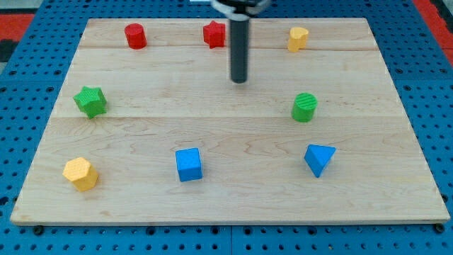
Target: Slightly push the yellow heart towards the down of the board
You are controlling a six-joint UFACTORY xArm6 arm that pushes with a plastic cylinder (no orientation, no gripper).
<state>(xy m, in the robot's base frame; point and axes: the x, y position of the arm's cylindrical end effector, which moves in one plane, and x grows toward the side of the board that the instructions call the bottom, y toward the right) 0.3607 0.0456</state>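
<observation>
The yellow heart (298,38) is sitting near the board's (226,205) top edge, toward the view's right, standing apart from every other block. My tip (240,81) is resting on the board below and to the view's left of the heart, well apart from it and touching no block. The rod is rising straight from the tip toward the view's top and is passing just clear of the right edge of the red star (214,34), which is lying at the top edge just left of the rod. The arm is carrying no fingers; the rod is holding nothing.

Further along the top edge, toward the view's left, a red cylinder (135,35) is standing. In the middle band, a green cylinder (304,107) is sitting below the heart, and a green star (90,101) is lying near the left edge. Along the bottom band, a blue pyramid-like block (318,159) is lying below the green cylinder, a blue cube (188,164) is sitting left of centre, and a yellow hexagon (80,173) is occupying the lower left corner. The board is lying on a blue perforated table (21,78).
</observation>
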